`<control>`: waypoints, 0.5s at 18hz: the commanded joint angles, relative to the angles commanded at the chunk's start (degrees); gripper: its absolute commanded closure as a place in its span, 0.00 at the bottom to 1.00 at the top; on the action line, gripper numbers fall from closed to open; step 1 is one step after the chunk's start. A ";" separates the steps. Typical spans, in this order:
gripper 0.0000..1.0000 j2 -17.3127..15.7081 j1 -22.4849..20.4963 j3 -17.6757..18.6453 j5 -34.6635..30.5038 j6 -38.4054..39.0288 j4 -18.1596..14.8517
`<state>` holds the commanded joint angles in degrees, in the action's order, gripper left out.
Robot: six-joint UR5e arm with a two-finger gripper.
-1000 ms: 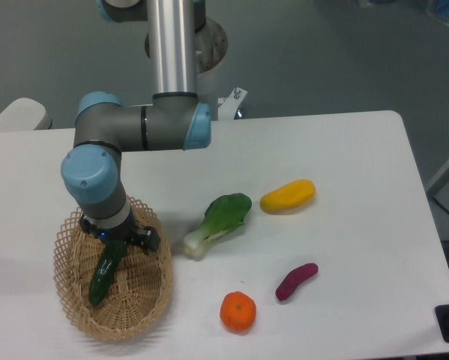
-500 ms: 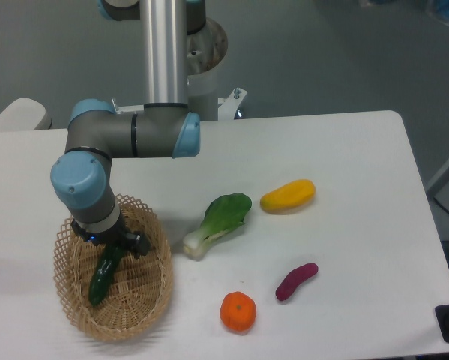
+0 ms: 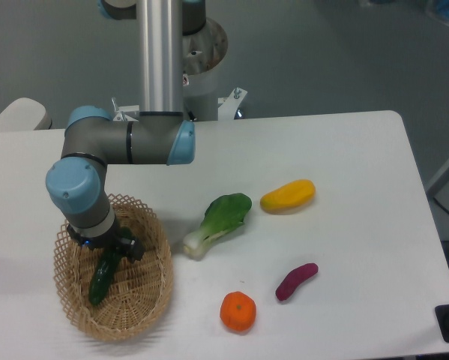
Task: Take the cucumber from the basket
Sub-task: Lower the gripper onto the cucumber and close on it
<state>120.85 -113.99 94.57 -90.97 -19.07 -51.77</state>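
- White tabletop (image 3: 344,150) carried all the produce, with a grey floor behind it and the arm's pale column rising at the back.
- The cucumber (image 3: 104,271) lay inside the basket (image 3: 145,300), its long axis running from the lower left up toward the pincer, tilted slightly right at the top.
- Its upper end sat directly under the pincer (image 3: 109,249); its lower end rested on the basket floor further toward the camera.
- The pincer stood at the cucumber's upper tip, its fingers open and not closed on it.
- The basket held only the cucumber.
- Right of the pincer, outside the basket, lay a bok choy (image 3: 218,223); further right, a yellow mango (image 3: 288,196).
- Nearer the camera were an orange (image 3: 237,311) and a purple sweet potato (image 3: 296,280), well apart from the basket.
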 joint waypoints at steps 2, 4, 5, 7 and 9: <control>0.32 0.00 0.00 -0.09 0.00 -0.09 0.35; 0.50 0.00 0.00 -0.09 0.00 -0.44 0.36; 0.57 0.00 0.00 -0.09 0.00 -0.61 0.36; 0.68 -0.09 0.00 -0.18 0.00 -0.88 0.44; 0.76 -0.26 0.00 -0.26 0.09 -0.97 0.44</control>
<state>120.59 -113.99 94.31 -90.88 -20.04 -51.33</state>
